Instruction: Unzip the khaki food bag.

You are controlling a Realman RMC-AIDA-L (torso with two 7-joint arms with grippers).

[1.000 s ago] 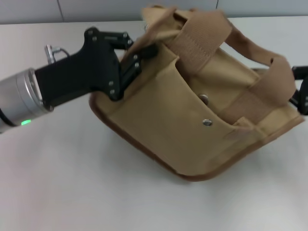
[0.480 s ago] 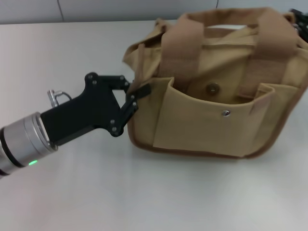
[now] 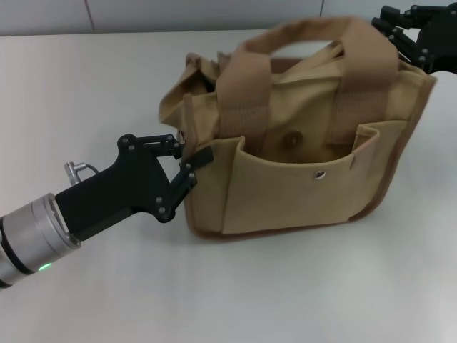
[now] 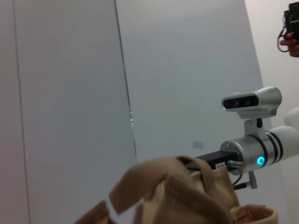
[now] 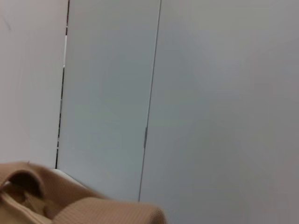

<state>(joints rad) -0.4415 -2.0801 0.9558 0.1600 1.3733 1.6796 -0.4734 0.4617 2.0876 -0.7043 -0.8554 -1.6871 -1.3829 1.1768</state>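
The bag [image 3: 296, 153] sits upright on the table [image 3: 93, 78], a bit right of centre (front pocket [image 3: 285, 186] facing the camera, both handles standing up). The left gripper [image 3: 187, 153] is at the bag's left end with its jaws pinched together on the fabric edge there. The right gripper [image 3: 403, 28] is up at the far right corner by the rear handle [image 3: 314, 32], its jaws pinched together.

**No readable markings**

I can't make out any text, label, brand, number or sign from my feeds. The khaki food bag [image 3: 300, 171] shows plain canvas only, with no printing or tag that I can read. A small pale patch on the wall panel [image 4: 198, 145] in the left wrist view is too small for me to tell if it carries writing.
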